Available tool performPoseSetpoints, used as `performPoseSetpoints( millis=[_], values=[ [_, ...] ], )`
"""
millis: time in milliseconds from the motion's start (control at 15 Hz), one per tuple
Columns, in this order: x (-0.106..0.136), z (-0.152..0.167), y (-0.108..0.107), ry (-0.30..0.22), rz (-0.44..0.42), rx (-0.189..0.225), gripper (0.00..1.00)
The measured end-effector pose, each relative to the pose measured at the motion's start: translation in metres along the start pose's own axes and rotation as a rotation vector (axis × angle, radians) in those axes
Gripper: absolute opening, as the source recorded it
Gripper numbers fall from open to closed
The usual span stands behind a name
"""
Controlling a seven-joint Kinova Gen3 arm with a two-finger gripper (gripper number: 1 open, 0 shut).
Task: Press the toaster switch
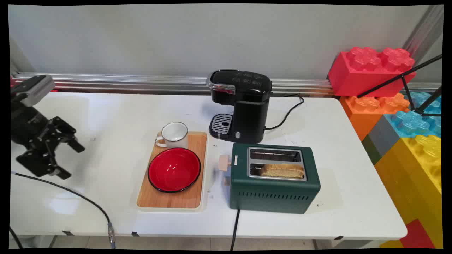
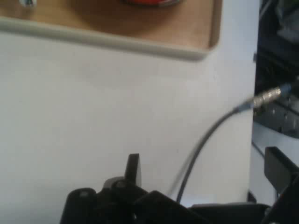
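My black gripper (image 1: 72,160) hangs open and empty above the table's left side, its fingers pointing right toward a wooden tray (image 1: 169,199). On the tray sit a red bowl (image 1: 174,169) and, behind it, a white mug (image 1: 174,134). In the hand view the gripper (image 2: 205,172) is spread wide over bare white table, with the tray's rim (image 2: 117,42) and a sliver of the red bowl (image 2: 149,2) along the top. A black cable (image 2: 201,144) runs between the fingers.
A green toaster (image 1: 273,194) with a bread slice (image 1: 282,170) in its near slot stands right of the tray, its lever knob (image 1: 224,163) facing the tray. A black coffee machine (image 1: 243,106) stands behind. Big coloured blocks (image 1: 370,70) flank the right edge.
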Motion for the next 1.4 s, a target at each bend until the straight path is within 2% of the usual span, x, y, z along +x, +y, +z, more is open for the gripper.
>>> performPoseSetpoints(
  millis=[333, 733, 933, 1400],
  values=[
    [0.033, 0.009, -0.002, 0.115, -0.010, -0.003, 1.00],
    [0.089, 0.018, -0.002, 0.267, 0.003, -0.015, 1.00],
    [0.111, 0.021, -0.003, 0.326, 0.001, -0.011, 1.00],
    [0.134, 0.024, -0.010, 0.403, -0.008, -0.005, 1.00]
  ],
)
